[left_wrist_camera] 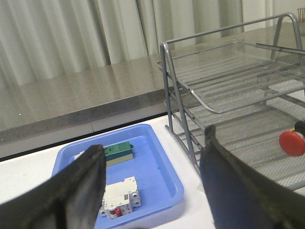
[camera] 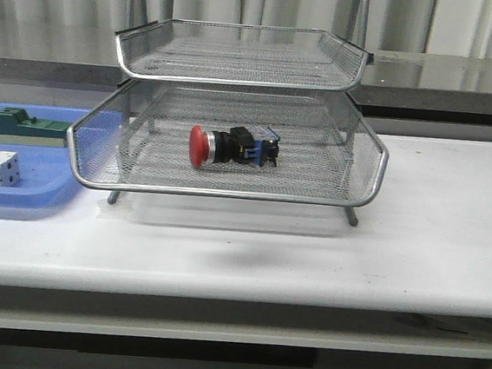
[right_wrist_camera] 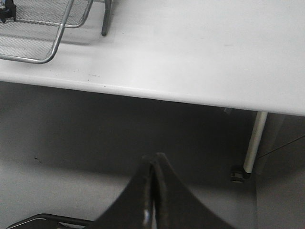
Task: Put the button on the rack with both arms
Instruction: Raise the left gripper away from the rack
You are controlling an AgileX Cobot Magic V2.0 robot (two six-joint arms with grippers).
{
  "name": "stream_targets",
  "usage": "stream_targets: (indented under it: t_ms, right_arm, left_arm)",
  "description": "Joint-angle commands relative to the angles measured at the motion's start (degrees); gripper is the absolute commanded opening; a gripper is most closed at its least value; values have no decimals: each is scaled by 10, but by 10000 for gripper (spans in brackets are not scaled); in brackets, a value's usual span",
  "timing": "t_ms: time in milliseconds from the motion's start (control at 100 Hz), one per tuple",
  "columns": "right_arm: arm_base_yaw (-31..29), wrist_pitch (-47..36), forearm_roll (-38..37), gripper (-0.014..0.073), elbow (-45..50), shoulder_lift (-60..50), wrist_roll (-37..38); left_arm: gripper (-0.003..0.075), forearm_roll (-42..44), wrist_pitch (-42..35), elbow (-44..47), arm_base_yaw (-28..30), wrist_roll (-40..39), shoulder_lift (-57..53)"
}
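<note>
Right wrist view is showing the nearest part of the scene: the right gripper [right_wrist_camera: 153,164] is hanging above and in front of the table [right_wrist_camera: 190,52] edge, its two fingers pressed together with nothing between them, pointing at the floor rather than at any work piece. Only a corner of the rack [right_wrist_camera: 43,38] is showing at the far edge of that picture.

Moving a little further in, the left gripper [left_wrist_camera: 152,167] is hovering above the table near the blue tray [left_wrist_camera: 162,176], its jaws spread wide and empty. Inside that tray the green block [left_wrist_camera: 119,151] and the white switch block [left_wrist_camera: 119,195] are lying untouched, apart from each other.

Further on, in the front view, the button [camera: 232,147] is lying on its side on the mesh floor of the lower visible tier of the rack [camera: 228,191], red head pointing toward the robot's left, blue rear block toward its right, roughly central in the tier. Neither arm is touching it, and neither is appearing in the front view at all.

Judging by this, the placing is looking finished: the button is resting in the rack, both grippers are free of it, and at most a return of the arms to rest is remaining.
</note>
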Motion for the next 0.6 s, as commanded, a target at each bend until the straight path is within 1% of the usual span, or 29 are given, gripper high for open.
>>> stream_targets:
  t_ms: [0,110,180,230,420,460,590]
  right_arm:
    - [-2,-29,-6,-67,-14,3,0]
    - [-2,-29,-6,-67,-14,3,0]
    - [-2,-29,-6,-67,-14,3,0]
    - [-2,-29,-6,-67,-14,3,0]
    - [-2,-29,-6,-67,-14,3,0]
    - [-2,-29,-6,-67,-14,3,0]
    - [-2,-29,-6,-67,-14,3,0]
  left_arm:
    - [417,-8,-55,-15,1,-5,4]
    - [415,-8,-55,-15,1,-5,4]
    - [374,-8,-55,-15,1,-5,4]
    - [318,-8,-55,-15,1,-5,4]
    - [29,-8,-55,-12,1,-5,4]
    - [-18,-8,-55,-12,1,-5,4]
    - [-20,-8,-55,-12,1,-5,4]
